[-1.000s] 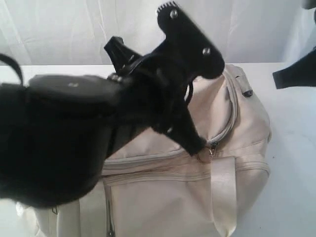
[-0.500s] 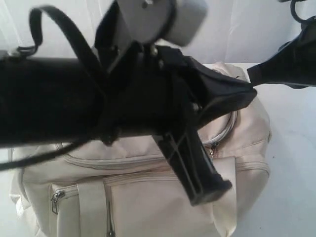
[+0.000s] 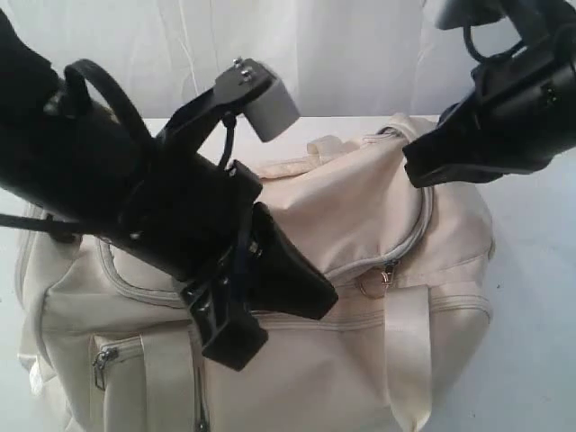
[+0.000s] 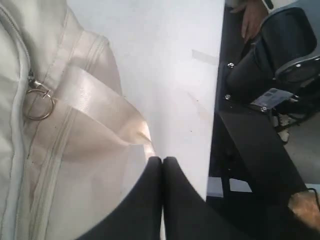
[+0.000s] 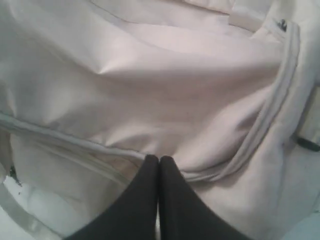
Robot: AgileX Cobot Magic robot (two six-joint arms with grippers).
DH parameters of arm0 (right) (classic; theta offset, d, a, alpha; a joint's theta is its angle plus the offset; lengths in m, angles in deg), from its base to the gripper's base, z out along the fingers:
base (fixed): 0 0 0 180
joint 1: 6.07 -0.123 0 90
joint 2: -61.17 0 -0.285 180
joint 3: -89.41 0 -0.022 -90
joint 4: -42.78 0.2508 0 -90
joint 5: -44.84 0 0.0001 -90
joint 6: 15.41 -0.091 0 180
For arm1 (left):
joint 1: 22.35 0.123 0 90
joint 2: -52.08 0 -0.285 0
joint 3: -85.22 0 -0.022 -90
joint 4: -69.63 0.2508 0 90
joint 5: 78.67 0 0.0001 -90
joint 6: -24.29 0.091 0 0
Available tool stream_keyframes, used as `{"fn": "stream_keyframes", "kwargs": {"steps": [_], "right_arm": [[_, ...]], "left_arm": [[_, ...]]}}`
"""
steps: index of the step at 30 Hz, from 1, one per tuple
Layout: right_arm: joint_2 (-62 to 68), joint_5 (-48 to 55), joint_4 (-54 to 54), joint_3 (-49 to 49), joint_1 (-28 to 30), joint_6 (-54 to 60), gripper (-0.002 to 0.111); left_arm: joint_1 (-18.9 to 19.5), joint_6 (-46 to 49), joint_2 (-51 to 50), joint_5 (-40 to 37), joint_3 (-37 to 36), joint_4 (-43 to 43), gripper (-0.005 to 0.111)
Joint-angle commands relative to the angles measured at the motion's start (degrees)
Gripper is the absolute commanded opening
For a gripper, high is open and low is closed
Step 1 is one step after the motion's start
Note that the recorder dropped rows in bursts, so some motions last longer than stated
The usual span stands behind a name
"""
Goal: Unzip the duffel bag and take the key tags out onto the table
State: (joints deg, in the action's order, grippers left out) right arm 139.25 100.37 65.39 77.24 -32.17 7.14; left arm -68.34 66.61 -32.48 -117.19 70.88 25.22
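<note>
1. The cream duffel bag point(image 3: 360, 207) lies on the white desk point(image 3: 540, 288) and fills most of the exterior view. Its curved grey zipper point(image 3: 427, 211) looks closed.
2. The left end effector point(image 3: 322, 299) has its jaws pressed together and holds nothing. Its tip sits low over the bag's front, near the zipper's metal pull ring point(image 3: 370, 287) but apart from it.
3. The right end effector point(image 3: 416, 171) is likewise closed and empty, above the bag's upper right end, beside the zipper's curve.
4. A satin strap point(image 3: 407, 351) runs down the bag's front below the ring.
</note>
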Motion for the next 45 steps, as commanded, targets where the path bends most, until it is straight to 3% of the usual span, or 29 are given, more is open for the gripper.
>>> {"fn": "stream_keyframes", "kwargs": {"steps": [1,5,8,14,16,19,22,27,33,38,42,45], "right_arm": [[2.0,-3.1,-6.9,2.5,4.8,-7.6,0.000],[2.7,-3.4,-11.1,2.8,5.9,-12.5,0.001],[3.7,-3.2,-10.5,2.8,5.4,-12.5,0.013],[7.0,-3.1,-9.5,2.5,3.2,-12.4,0.070],[8.3,-3.2,-8.1,2.2,2.5,-12.3,0.079],[10.9,-3.1,-7.1,2.2,1.5,-12.3,0.078],[13.3,-3.1,-7.0,2.2,0.8,-12.3,0.077],[16.0,-3.1,-6.6,2.2,0.8,-12.5,0.075],[17.5,-2.9,-5.2,2.2,0.8,-12.9,0.057],[17.5,-2.9,-4.8,2.2,0.8,-12.9,0.026],[17.5,-2.7,-4.5,2.2,0.8,-12.9,0.000],[17.5,-2.4,-4.5,2.2,0.8,-12.9,0.000]], "left_arm": [[-3.1,-7.8,-2.8,4.8,-0.4,5.8,0.000],[-6.1,-12.6,-7.1,12.1,-1.0,9.7,0.000],[-7.5,-13.1,-11.1,16.2,-0.2,9.8,0.000],[-8.8,-13.0,-16.0,23.2,0.4,11.7,0.000],[-8.8,-13.0,-17.0,24.9,0.4,11.7,0.000],[-8.8,-12.6,-17.8,27.6,0.4,11.9,0.008],[-8.8,-12.1,-17.9,29.0,0.4,12.8,0.026],[-8.8,-12.1,-17.9,29.5,0.4,21.1,0.049],[-8.8,-11.7,-17.9,30.0,0.4,25.8,0.050],[-9.7,-9.9,-17.9,29.6,0.4,25.8,0.050],[-11.5,-1.1,-17.9,30.2,0.0,25.8,0.050],[-12.0,3.2,-17.9,33.0,-1.6,25.8,0.050]]}}
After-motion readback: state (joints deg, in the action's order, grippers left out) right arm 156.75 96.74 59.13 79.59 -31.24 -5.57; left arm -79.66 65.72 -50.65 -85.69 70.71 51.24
